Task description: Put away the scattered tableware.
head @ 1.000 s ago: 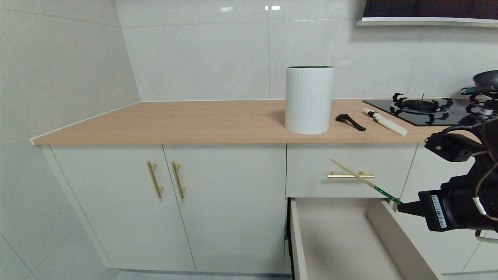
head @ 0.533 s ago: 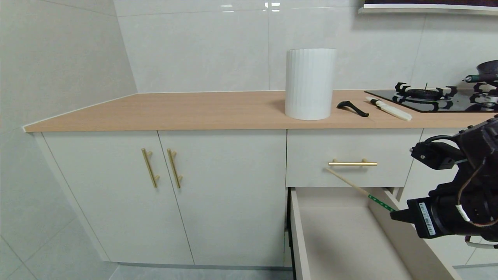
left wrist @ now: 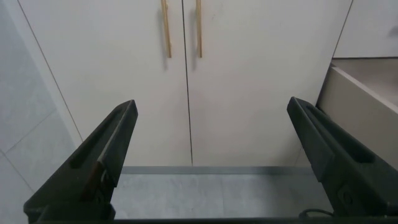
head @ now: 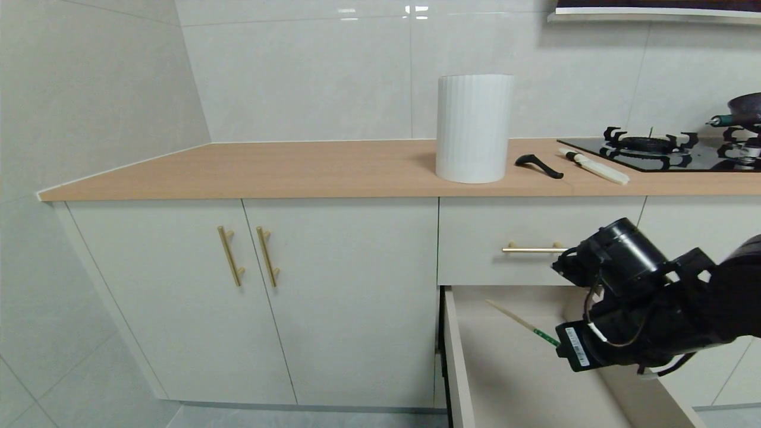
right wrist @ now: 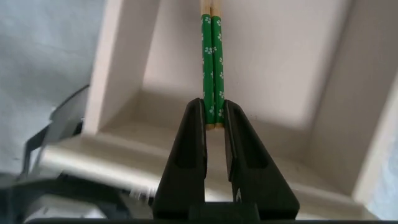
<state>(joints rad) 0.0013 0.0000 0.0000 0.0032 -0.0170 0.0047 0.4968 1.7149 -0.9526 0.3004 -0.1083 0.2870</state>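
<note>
Where the lower drawer [head: 455, 362] stands pulled out beneath the table [head: 285, 172], the right hand [head: 557, 343] hangs over its hollow, fingers pinching a pair of chopsticks [head: 522, 323] by the green ends. The right wrist view brings out small white flowers on that green part, the two sticks lying side by side and pointing into the drawer; the head view gives their plain wooden length slanting up and toward the robot's left. A white barcode label sits on the right hand, its print too small to read. The left hand [left wrist: 211, 112] is spread wide, low before the two cupboard doors [left wrist: 249, 74]. On the table stand a white ribbed canister [head: 474, 128], a black utensil [head: 538, 167] and a pale knife [head: 593, 167].
</note>
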